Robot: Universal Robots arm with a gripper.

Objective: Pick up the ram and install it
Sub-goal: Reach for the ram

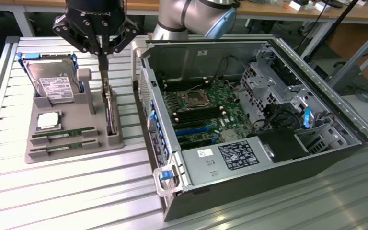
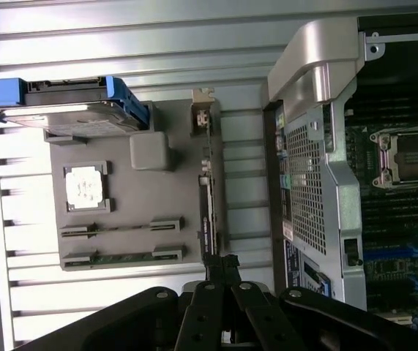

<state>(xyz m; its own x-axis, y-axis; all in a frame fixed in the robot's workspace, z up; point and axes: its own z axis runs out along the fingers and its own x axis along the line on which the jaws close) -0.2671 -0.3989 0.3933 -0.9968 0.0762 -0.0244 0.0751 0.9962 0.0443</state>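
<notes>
My gripper (image 2: 222, 263) is closed and empty, just over the upright card (image 1: 110, 112), and the ram (image 1: 63, 132) lies untouched in the tray (image 1: 75, 154) beside me, beyond that card, so nothing is done yet; the exterior view adds the open case (image 1: 248, 191), the wrist view my tips' alignment.

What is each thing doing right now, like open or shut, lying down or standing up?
Pincer: shut, over the tray.
Rams: both lying in tray slots, not picked up.
Hard drive: leaning upright in the tray.
Chip: lying flat in the tray.
Card: standing on edge in the tray.
Computer: open, side cover off.
</notes>
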